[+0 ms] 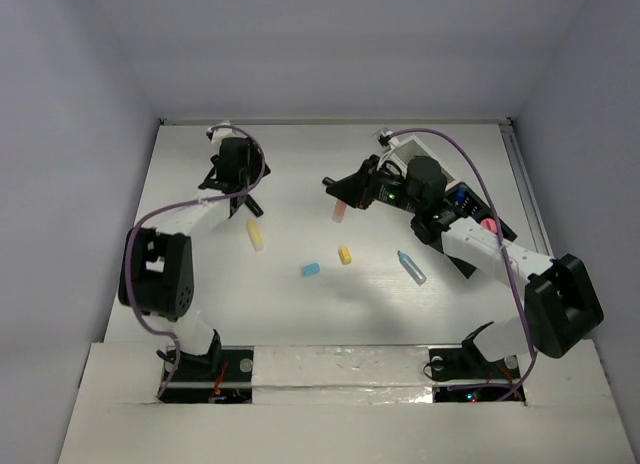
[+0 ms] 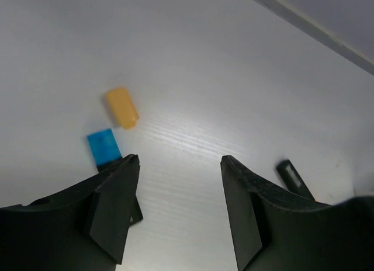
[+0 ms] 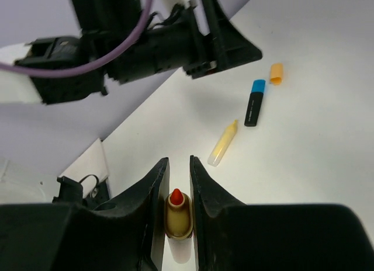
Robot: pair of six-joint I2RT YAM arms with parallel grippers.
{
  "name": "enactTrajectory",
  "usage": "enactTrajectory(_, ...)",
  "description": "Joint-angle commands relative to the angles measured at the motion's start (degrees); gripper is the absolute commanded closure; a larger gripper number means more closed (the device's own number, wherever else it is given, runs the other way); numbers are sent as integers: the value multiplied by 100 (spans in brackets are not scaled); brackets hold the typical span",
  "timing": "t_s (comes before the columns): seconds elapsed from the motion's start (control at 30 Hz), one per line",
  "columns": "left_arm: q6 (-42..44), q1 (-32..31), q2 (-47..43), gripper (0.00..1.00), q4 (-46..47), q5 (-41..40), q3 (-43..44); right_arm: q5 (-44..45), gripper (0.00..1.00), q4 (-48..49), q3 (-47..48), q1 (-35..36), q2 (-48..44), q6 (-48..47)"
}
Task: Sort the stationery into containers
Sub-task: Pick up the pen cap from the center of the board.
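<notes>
My right gripper (image 1: 338, 196) (image 3: 177, 166) is shut on a peach marker (image 1: 339, 213) (image 3: 178, 215) with a red tip and holds it above the table's middle. My left gripper (image 1: 238, 196) (image 2: 178, 160) is open and empty at the far left. A black marker with a blue cap (image 2: 104, 147) (image 3: 254, 101) lies partly under its left finger, and a small orange piece (image 2: 121, 107) (image 3: 276, 73) lies just beyond it. A yellow marker (image 1: 256, 234) (image 3: 223, 143), a blue eraser (image 1: 310, 270), a yellow eraser (image 1: 345, 254) and a pale blue marker (image 1: 411, 267) lie loose. The containers (image 1: 503, 227) are at the right, partly hidden by my right arm, with a pink cylinder (image 1: 488, 224) inside.
Part of my right gripper shows in the left wrist view beside my left gripper's right finger. Walls close the table on the far side (image 1: 330, 120) and on both sides. The purple cables (image 1: 480, 184) loop over both arms.
</notes>
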Motion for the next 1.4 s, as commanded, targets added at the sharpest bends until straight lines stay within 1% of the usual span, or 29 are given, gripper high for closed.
enactTrajectory(0.0, 364, 75, 596, 45, -300, -518, 937, 29, 99, 7, 10, 18, -154, -170)
enactTrajectory(0.03, 426, 127, 754, 43, -466, -528, 1226, 20, 99, 50, -7, -34, -154, -161)
enactTrajectory(0.07, 470, 189, 1000, 43, -538, -562, 1342, 3, 99, 77, -34, -34, -136, -144)
enactTrajectory(0.13, 523, 276, 1203, 44, -670, -572, 1597, -41, 99, 112, -78, -34, -136, -135)
enactTrajectory(0.27, 584, 435, 1686, 46, -881, -510, 1879, -94, 99, 147, -95, -34, -127, -126)
enactTrajectory(0.37, 655, 488, 1915, 45, -1030, -615, 2011, -138, 99, 191, -95, -87, -101, -109)
enactTrajectory(0.7, 743, 488, 2346, 45, -1232, -545, 2380, -357, 99, 349, -78, -87, 83, -21)
enactTrajectory(0.97, 848, 488, 2715, 46, -1294, -686, 2582, -419, 99, 428, -78, -87, 145, 41)
enactTrajectory(1.23, 866, 488, 2988, 50, -1215, -528, 2644, -507, 99, 507, -87, -87, 207, 94)
enactTrajectory(1.37, 866, 488, 3111, 56, -1206, -466, 2732, -525, 99, 534, -95, -87, 207, 120)
